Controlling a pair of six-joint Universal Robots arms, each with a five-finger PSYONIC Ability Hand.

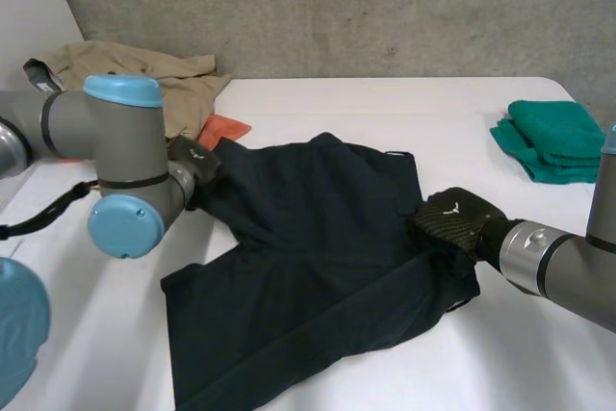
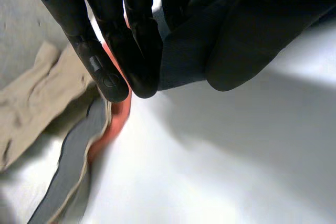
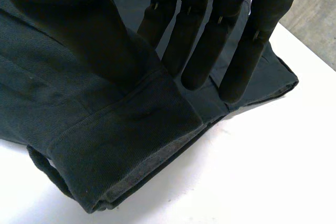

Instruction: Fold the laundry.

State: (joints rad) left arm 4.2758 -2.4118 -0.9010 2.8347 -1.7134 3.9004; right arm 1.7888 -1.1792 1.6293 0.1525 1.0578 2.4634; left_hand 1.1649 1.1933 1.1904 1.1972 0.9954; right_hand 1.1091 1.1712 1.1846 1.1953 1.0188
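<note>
Across the middle of the white table (image 1: 385, 103), the dark garment (image 1: 318, 257) is lying rumpled, with folding judged barely begun. The beige garment (image 1: 144, 69) is waiting at the far left, and the green towel (image 1: 549, 140) is sitting folded at the far right. The left hand (image 1: 197, 163) is pinching the dark garment's far-left edge, and the right hand (image 1: 460, 220) is pinching its right-hand edge.

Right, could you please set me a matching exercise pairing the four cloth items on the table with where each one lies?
Things:
1. dark garment
2. green cloth
3. beige garment
4. orange cloth

Places:
A. crumpled at the far left corner of the table
B. between the beige garment and the dark garment
C. spread across the middle
D. folded at the far right

Pairs: 1-C; 2-D; 3-A; 4-B
</note>
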